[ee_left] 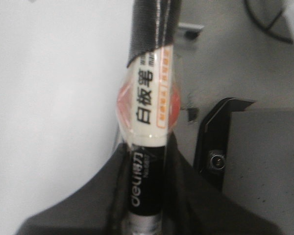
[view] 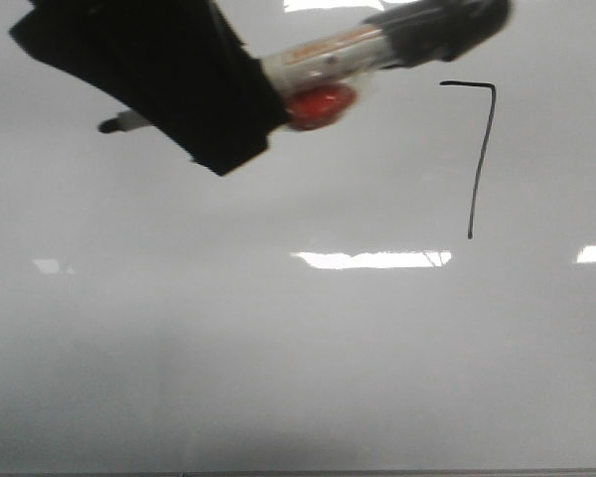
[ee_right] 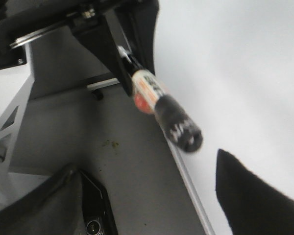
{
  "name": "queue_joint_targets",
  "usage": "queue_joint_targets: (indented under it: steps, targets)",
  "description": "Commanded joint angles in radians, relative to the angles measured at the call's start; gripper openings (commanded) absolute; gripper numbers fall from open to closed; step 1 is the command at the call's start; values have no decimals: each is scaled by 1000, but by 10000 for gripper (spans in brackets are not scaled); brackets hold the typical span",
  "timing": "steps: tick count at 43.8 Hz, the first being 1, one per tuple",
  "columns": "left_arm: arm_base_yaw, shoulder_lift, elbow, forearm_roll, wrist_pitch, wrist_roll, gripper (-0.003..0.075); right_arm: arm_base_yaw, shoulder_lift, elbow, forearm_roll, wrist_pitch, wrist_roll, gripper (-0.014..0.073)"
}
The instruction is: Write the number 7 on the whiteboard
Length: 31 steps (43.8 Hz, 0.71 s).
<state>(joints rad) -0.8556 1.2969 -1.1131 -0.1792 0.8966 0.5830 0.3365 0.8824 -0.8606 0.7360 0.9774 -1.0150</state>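
Front view: number 7 [view: 480, 149] lies right of left claw [view: 179, 89].

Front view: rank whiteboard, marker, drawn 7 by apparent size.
1. whiteboard, fills the frame.
2. marker, though it sits nearer the camera and is partly hidden by the left gripper.
3. 7, thin line.

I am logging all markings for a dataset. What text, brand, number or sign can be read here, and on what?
"白板笔": on the marker's pale label, left wrist view.
"deli": on the marker's black barrel.
"7": hand-drawn on the whiteboard, the number 7.
Small print beside the large characters and on the orange strip: too blurred to read.
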Motion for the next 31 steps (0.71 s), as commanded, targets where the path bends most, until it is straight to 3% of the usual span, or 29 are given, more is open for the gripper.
queue_joint_targets:
  steps: [1,8,16,22,31]
  targets:
    - [-2,-59,-38,242,-6,-265,27,-47,-12,-34,32,-56,30,622]
    - [0,-115,-24,605,85,-682,27,-93,-9,-34,32,-39,32,622]
    - [110,-235,75,690,-9,-822,27,-94,-9,-32,32,-38,32,622]
    - [311,-321,163,585,-122,-783,27,-94,-9,-32,32,-37,32,622]
    - [670,-371,289,42,-345,-363,27,-94,-9,-32,32,-35,32,622]
